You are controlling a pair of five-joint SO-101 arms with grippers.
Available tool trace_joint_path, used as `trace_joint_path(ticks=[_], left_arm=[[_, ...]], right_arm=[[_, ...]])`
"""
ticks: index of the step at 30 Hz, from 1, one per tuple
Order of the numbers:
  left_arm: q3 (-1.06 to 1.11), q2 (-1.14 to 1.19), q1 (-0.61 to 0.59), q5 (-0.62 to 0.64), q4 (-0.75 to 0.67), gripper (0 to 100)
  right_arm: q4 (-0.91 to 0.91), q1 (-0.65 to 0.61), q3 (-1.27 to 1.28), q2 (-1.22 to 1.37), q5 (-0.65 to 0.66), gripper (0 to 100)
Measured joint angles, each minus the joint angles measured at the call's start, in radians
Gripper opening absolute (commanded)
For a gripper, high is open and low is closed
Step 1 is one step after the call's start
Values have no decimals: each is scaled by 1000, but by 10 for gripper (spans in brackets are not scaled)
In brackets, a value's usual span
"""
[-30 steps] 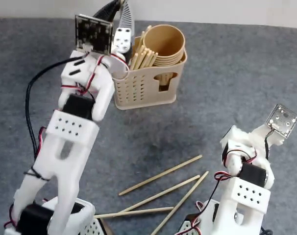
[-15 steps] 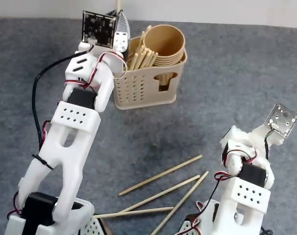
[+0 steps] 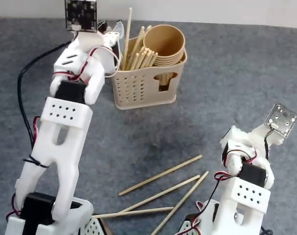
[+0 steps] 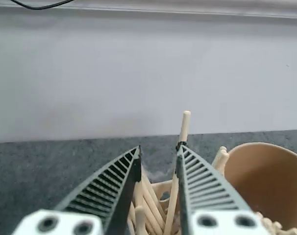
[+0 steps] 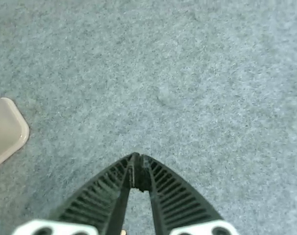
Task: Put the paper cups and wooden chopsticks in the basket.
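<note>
Now working the chopstick step, with the cups (image 3: pixel 164 41) sitting stacked in the basket (image 3: pixel 143 90) already. Hovering the left hand (image 4: pixel 158 149) at the basket's left rim, spread apart and clamping nothing. Noting one chopstick (image 4: pixel 184 128) standing nearly upright in the basket among the others, leaning along the inner face of one finger (image 4: pixel 202 186). Judging that stick as delivered, or close to it. Counting four loose sticks (image 3: pixel 160 175) lying on the tabletop (image 3: pixel 246 73) between the two arm bases, well apart from the basket. Resting the right hand (image 5: pixel 138 161) low over bare tabletop, pressed together on nothing. Needing next, by this reading: lifting the left hand clear without dragging the upright stick back out, then swinging down to the loose sticks, pinching one near its middle, and carrying it to the basket.
</note>
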Motion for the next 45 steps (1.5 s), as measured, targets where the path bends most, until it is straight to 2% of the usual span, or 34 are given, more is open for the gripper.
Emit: trace_joint_path(ticks=[9,14,21,26,35,42,45], left_arm=[[-97,0,2,0,203,122],[-140,0,3,6,336,46],[-160,-68,11,6,500,34],[-14,-245,89,-6,523,34],[353,-555,308,-126,523,38],[529,-641,385,-164,523,40],[591,-647,431,-186,523,101]], right_arm=[[0,0,0,0,0,9],[0,0,0,0,0,9],[0,0,0,0,0,9],[0,0,0,0,0,9],[0,0,0,0,0,9],[0,0,0,0,0,9],[0,0,0,0,0,9]])
